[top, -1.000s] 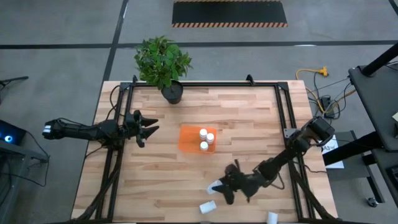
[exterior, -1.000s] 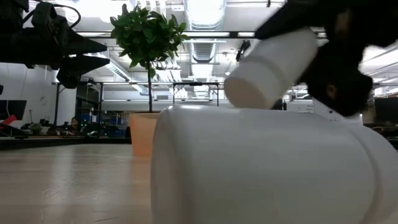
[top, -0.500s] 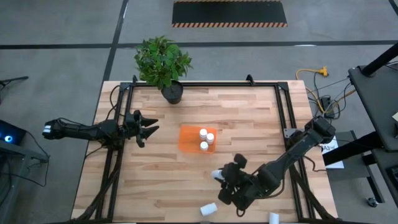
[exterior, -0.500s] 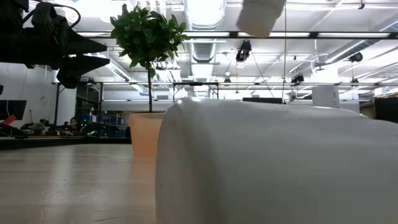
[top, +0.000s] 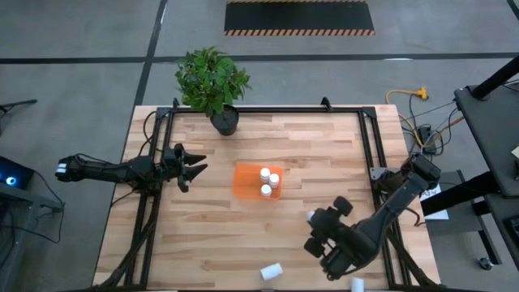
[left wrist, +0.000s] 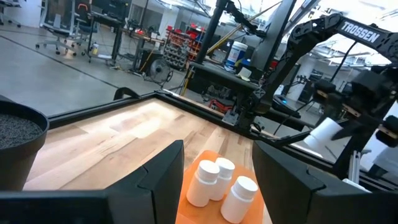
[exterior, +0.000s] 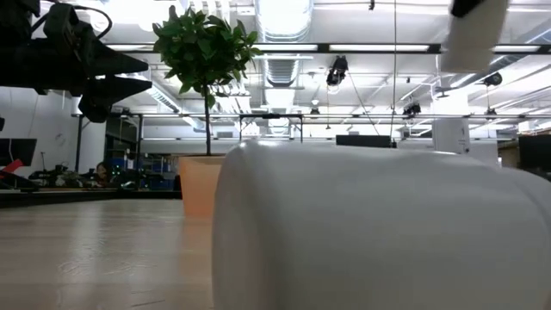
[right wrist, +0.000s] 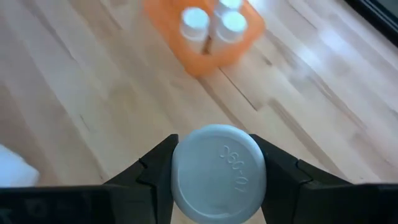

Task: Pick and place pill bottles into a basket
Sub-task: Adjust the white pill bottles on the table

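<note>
My right gripper [top: 318, 224] is shut on a white pill bottle [right wrist: 217, 173], high above the table's near right part; the bottle also shows at the top of the low view [exterior: 472, 36]. The orange basket [top: 246, 182] at the table's middle holds three upright bottles [top: 266, 180]. One bottle [top: 271, 272] lies on its side near the front edge and fills the low view [exterior: 362, 232]. Another bottle [top: 355, 284] lies at the front right edge. My left gripper [top: 199, 168] is open and empty, left of the basket. My right gripper pinches the bottle between its two fingers [right wrist: 155, 169], one on each side of the round body [right wrist: 179, 171]. A round end face is turned toward the wrist camera. The bottle is lifted clear of the table and hangs a little tilted below the fingers.
A potted plant in a black pot [top: 225, 122] stands at the table's far edge, left of centre. Black frame rails [top: 369, 154] run along the table's left and right sides. Bare wood lies between the basket and the front edge.
My right gripper has risen with the bottle and moved toward the table's right edge and a little toward the far edge. The bottle stays in the hold and has climbed well above the bottle lying near the front edge.
</note>
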`<action>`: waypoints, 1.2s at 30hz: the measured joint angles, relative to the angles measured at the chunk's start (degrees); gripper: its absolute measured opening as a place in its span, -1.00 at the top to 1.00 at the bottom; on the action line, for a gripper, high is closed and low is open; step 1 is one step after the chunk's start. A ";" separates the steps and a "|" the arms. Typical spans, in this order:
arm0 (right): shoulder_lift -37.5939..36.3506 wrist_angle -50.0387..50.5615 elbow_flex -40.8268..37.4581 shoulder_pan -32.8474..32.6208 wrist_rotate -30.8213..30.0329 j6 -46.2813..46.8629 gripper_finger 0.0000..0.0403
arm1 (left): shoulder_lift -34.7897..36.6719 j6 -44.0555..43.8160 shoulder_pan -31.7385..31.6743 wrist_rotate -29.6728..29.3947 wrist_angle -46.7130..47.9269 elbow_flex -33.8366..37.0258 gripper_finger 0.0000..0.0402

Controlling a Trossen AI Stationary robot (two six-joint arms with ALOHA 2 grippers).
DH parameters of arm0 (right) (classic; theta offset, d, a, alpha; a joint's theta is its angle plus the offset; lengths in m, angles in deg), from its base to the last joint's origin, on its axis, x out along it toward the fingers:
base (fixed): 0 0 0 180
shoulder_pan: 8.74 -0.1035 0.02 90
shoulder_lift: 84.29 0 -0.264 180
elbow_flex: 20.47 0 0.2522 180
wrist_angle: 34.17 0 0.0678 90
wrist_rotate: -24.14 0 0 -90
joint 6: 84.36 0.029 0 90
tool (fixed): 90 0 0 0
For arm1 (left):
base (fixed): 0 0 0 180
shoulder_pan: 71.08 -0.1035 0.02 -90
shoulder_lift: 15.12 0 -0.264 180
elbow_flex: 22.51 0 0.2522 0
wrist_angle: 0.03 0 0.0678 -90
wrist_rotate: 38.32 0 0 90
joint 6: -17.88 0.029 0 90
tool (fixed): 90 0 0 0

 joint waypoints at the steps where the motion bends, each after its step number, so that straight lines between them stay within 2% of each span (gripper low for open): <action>1: 0.00 1.31 -0.01 -0.26 0.90 0.58 0.22 | 0.02 0.00 -0.01 0.00 0.01 0.00 0.14; 5: 0.00 4.95 -0.42 -1.27 4.15 2.52 0.22 | 0.00 0.01 -0.02 0.00 0.01 0.00 0.14; 12: 0.00 6.32 -0.66 -3.03 4.12 2.74 0.22 | -0.01 0.00 0.00 0.00 0.01 0.00 0.14; 24: -0.39 7.87 -0.33 -2.87 -6.22 -2.38 0.22 | -0.01 0.00 0.00 0.00 0.01 0.00 0.14; 36: -5.70 4.23 1.12 -5.15 -5.08 -5.05 0.22 | -0.01 0.00 0.00 0.00 0.01 0.00 0.14</action>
